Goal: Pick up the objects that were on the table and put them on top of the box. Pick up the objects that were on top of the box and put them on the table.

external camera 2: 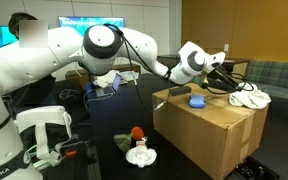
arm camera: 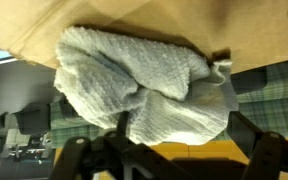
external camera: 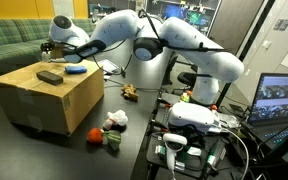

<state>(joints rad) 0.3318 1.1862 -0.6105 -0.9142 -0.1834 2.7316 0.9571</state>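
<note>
A cardboard box (external camera: 44,95) stands on the dark table and shows in both exterior views (external camera 2: 204,130). On its top lie a dark grey block (external camera: 50,75) (external camera 2: 179,92), a blue object (external camera: 75,69) (external camera 2: 197,101) and a crumpled white cloth (external camera 2: 250,98). My gripper (external camera 2: 229,85) is at the box's far end (external camera: 52,45), right at the cloth. In the wrist view the cloth (arm camera: 144,85) lies in the middle of the frame. The gripper (arm camera: 179,130) is open, with one finger on each side of the cloth's lower fold.
On the table beside the box lie a red ball (external camera: 94,133), a white plush toy (external camera: 115,120) (external camera 2: 139,153), a green item (external camera: 112,140) and a small brown toy (external camera: 130,92). A green sofa stands behind the box. A cart with gear and a laptop (external camera: 279,100) are near the arm's base.
</note>
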